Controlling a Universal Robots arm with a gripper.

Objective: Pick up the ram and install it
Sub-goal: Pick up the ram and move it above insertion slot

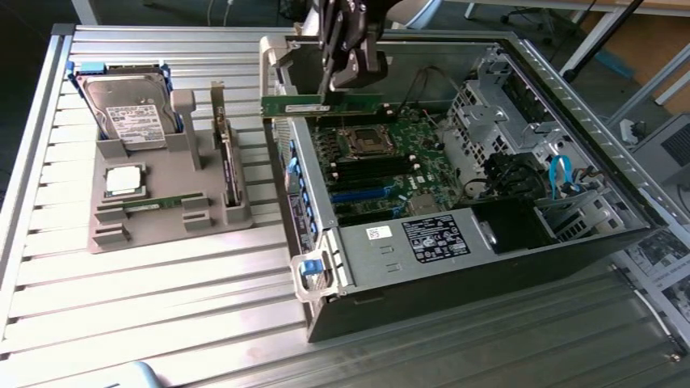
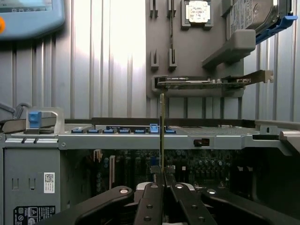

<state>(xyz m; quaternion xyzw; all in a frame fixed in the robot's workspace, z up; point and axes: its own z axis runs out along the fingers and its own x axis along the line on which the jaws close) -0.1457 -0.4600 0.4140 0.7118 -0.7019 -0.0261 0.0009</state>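
Note:
The ram (image 1: 313, 106), a thin green circuit-board stick, hangs level above the open computer case (image 1: 453, 267), over the motherboard (image 1: 389, 166) near its back edge. My gripper (image 1: 351, 87) is shut on the stick's upper edge. In the wrist view the ram (image 2: 162, 136) appears edge-on, rising from between my shut fingers (image 2: 151, 201), with the gripper (image 2: 162, 183) above the case's inside. A look-alike stick (image 1: 161, 202) lies in the grey holder (image 1: 161, 234) at the exterior view's left.
The holder also carries a silver hard drive (image 1: 129, 113), a square processor chip (image 1: 124, 179) and an upright card (image 1: 226, 153). Drive cages and cables (image 1: 561, 174) fill the case's right side. A blue latch (image 1: 310, 271) sticks out at its front corner.

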